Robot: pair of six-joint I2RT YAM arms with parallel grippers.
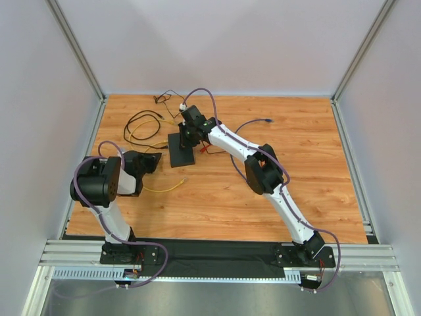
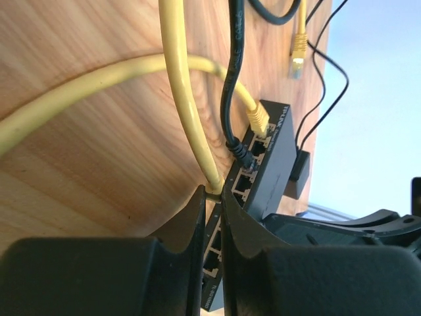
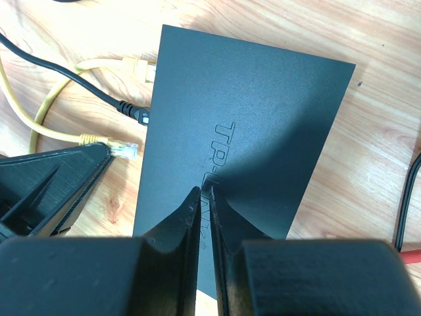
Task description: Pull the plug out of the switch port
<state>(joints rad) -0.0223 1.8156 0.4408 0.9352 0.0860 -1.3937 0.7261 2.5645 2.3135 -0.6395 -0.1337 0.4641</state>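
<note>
Your switch lies flat on the counter, left of middle and toward the far side, with its ports along the edge that faces your left arm. Your right pincer is down on the lid, fingers drawn together with only a slit between them, tips on the black top by the embossed logo. Over at the port edge, your left pincer is clamped on the yellow plug, fingers nipped tight around it. And look, its clear tip sits just off the edge, beside the sockets rather than in one, as far as the right wrist view shows. Two neighbours are seated in that row: a black lead in the middle and a second yellow lead further along, their cables looping away across the wood. A red clip on a thin black wire sits just beside the switch's opposite side.
</note>
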